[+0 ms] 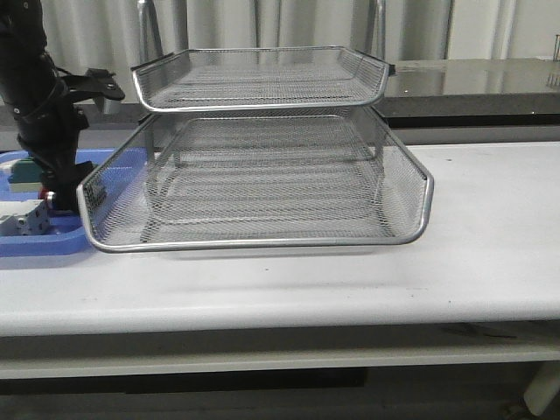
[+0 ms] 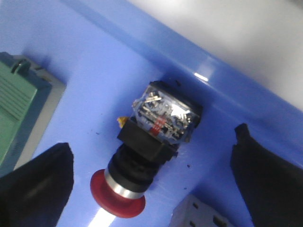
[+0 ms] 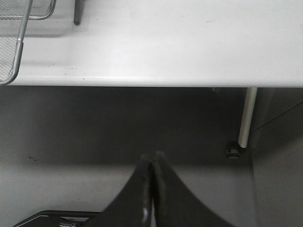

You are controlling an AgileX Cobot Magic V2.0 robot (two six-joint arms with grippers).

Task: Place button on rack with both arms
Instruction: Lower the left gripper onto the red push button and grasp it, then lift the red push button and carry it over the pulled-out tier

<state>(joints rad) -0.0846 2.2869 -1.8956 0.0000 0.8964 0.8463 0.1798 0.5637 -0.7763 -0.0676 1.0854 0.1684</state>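
Button (image 2: 142, 161) lies between the left arm's spread fingers (image 2: 35, 184), untouched; right fingers (image 3: 152, 189) pressed together.

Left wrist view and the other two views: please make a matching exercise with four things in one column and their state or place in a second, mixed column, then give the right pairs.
Things:
1. red-headed push-button switch
2. left gripper
3. right gripper
4. silver wire-mesh rack

States or places:
A. fingers pressed together, beyond the table edge, over the floor
B. stands on the white table
C. lies on its side in the shallow blue plastic tray
D. fingers apart, one on each side of the switch

Pairs: 1-C, 2-D, 3-A, 4-B
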